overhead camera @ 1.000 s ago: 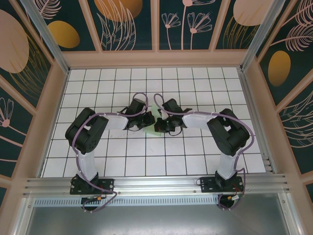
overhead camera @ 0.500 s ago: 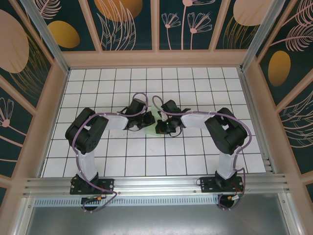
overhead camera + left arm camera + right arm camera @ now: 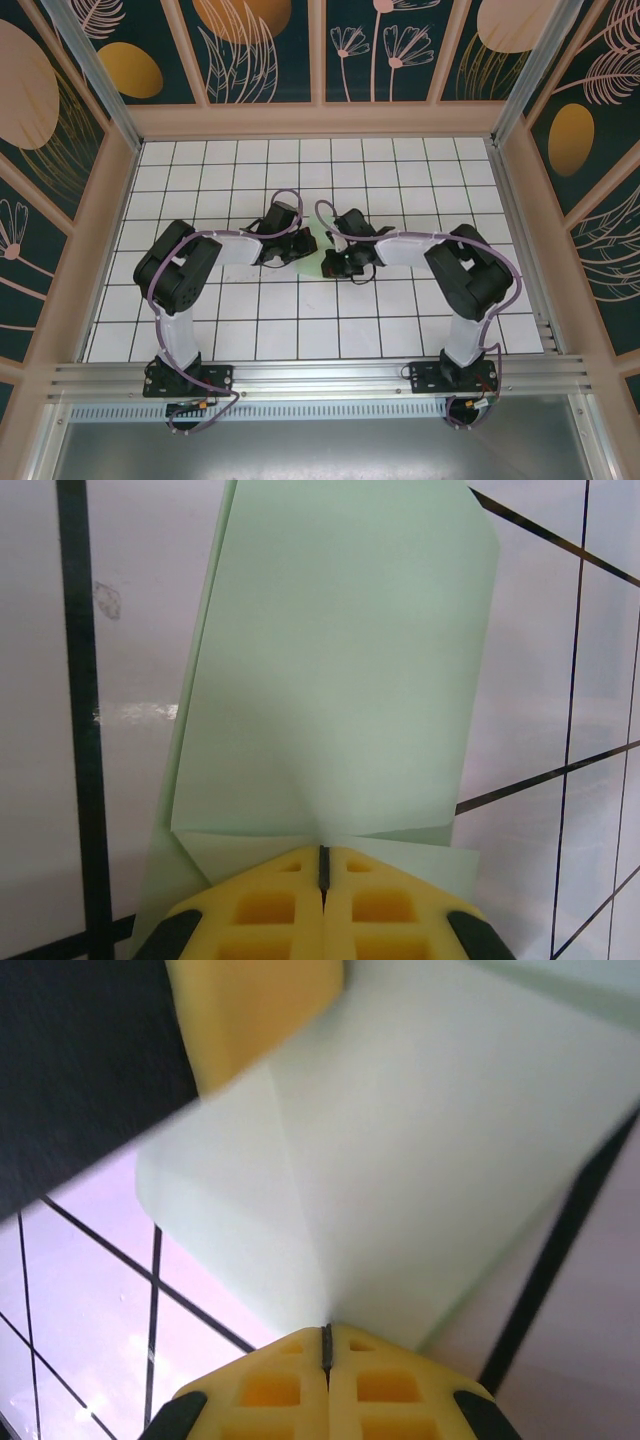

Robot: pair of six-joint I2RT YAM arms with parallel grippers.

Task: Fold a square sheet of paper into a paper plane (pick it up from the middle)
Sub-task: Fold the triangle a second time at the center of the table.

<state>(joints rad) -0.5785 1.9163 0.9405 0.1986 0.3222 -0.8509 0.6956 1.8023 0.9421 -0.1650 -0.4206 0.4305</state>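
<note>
Since both pairs are shut and on it, the paper (image 3: 316, 238) sits between them at centre of the overhead frame; left fingers (image 3: 265, 905) pinch its near edge, long axis running straight up-frame; right fingers (image 3: 265, 1390) press along the opposite side.

Paper (image 3: 340, 660) between left gripper (image 3: 323, 865), right gripper (image 3: 326, 1338)
</note>
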